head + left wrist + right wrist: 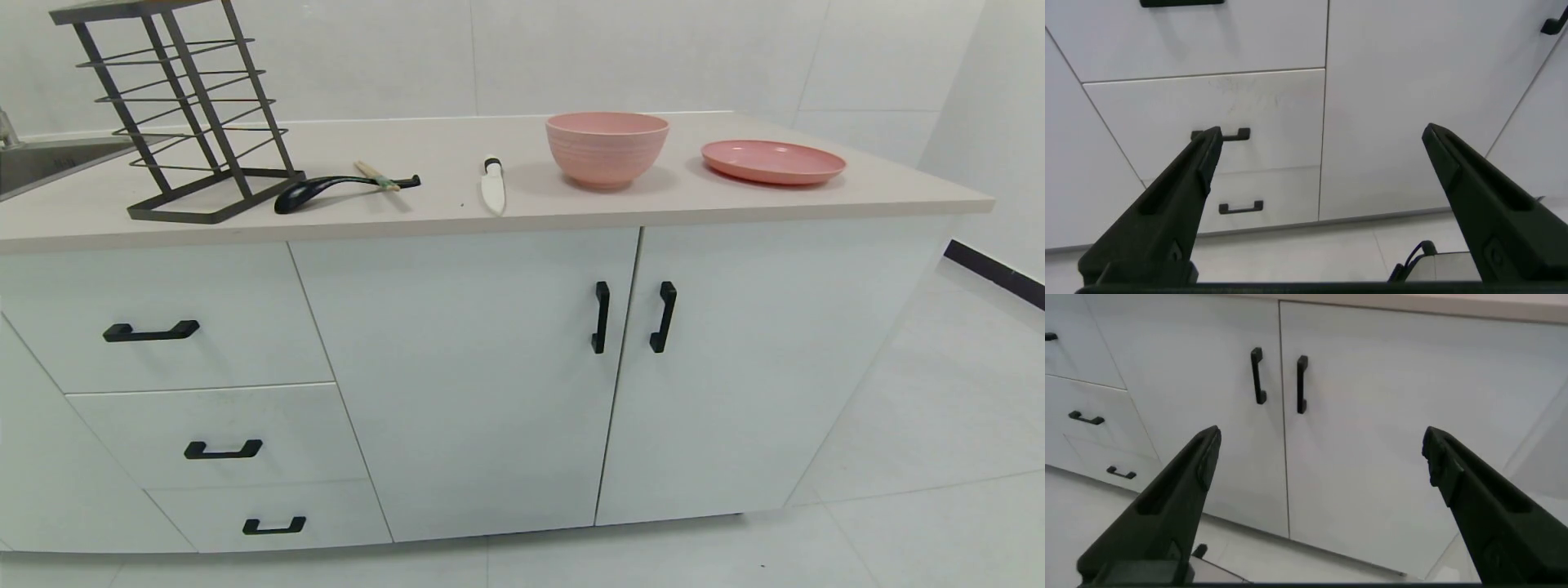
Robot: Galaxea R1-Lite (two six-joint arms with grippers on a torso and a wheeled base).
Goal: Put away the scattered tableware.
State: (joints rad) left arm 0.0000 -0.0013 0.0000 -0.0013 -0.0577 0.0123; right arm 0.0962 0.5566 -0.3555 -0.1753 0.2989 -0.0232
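On the beige countertop point(457, 151) lie a pink bowl point(606, 148), a flat pink plate point(773, 161), a white-bladed knife point(493, 187) with a black handle, a black ladle point(322, 190) and a pair of wooden chopsticks point(377, 175) crossing the ladle's handle. A black wire rack point(186, 98) stands at the counter's left. My left gripper point(1319, 139) hangs open, low in front of the drawers, holding nothing. My right gripper point(1321, 441) is open too, facing the cabinet doors, well below the counter.
White cabinet front: three drawers with black handles point(151, 331) on the left, two doors with vertical handles point(601, 317) in the middle. A steel sink point(49, 159) sits at the far left. Tiled wall behind; open floor to the right.
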